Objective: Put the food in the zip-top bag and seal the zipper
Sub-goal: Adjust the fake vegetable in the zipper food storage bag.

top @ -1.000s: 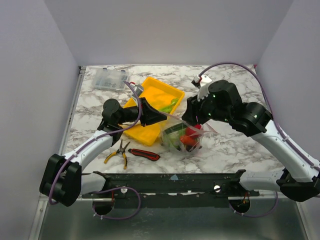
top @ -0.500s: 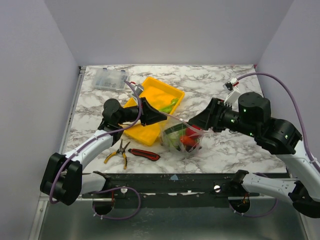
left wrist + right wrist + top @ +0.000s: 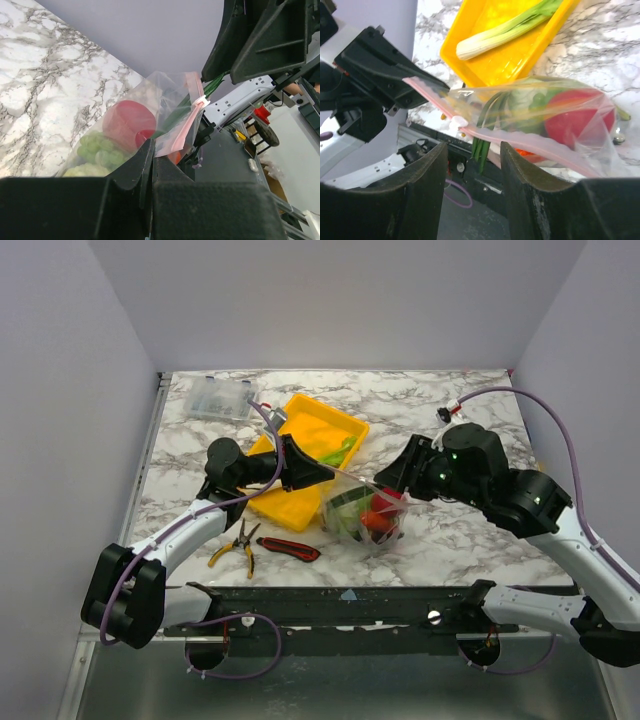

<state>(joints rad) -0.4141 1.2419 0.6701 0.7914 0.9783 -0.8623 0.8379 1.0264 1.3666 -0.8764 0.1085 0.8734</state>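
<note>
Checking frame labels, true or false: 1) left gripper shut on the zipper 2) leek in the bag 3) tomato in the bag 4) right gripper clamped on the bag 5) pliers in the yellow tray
1. Left gripper shut on the zipper: true.
2. Leek in the zip-top bag: false, it lies in the yellow tray.
3. Tomato in the bag: true.
4. Right gripper clamped on the bag: false, its jaws stand open.
5. Pliers in the tray: false, on the table beside the utility knife.
</note>
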